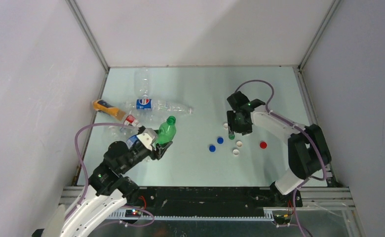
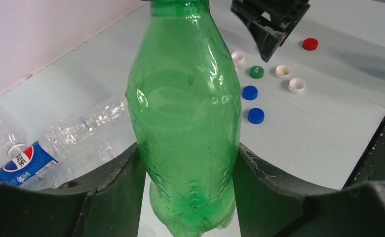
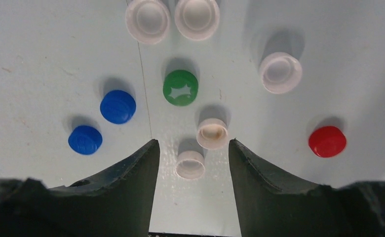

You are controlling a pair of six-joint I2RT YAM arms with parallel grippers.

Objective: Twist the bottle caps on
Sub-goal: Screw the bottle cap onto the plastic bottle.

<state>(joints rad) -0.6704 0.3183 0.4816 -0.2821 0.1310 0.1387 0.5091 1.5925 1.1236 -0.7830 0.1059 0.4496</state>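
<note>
My left gripper (image 1: 157,143) (image 2: 189,149) is shut on the lower body of a green bottle (image 1: 167,130) (image 2: 185,108), holding it off the table with its neck pointing away from the wrist. My right gripper (image 1: 233,129) (image 3: 193,144) hangs open over a cluster of bottle caps. Below it, a white cap (image 3: 190,164) lies between its fingers and a cream cap (image 3: 212,133) sits just past the tips. A green cap (image 3: 180,88) (image 2: 256,72) is further ahead. Two blue caps (image 3: 117,106) (image 3: 85,139) lie to the left and a red cap (image 3: 327,141) (image 1: 263,144) to the right.
Other bottles lie at the back left: a clear one with a blue label (image 1: 156,105) (image 2: 57,143), a bare clear one (image 1: 142,81), an orange-yellow one (image 1: 106,108) and one with a red-blue label (image 1: 131,120). More white caps (image 3: 197,18) (image 3: 280,72) lie beyond the green cap. Walls enclose the table (image 1: 200,168).
</note>
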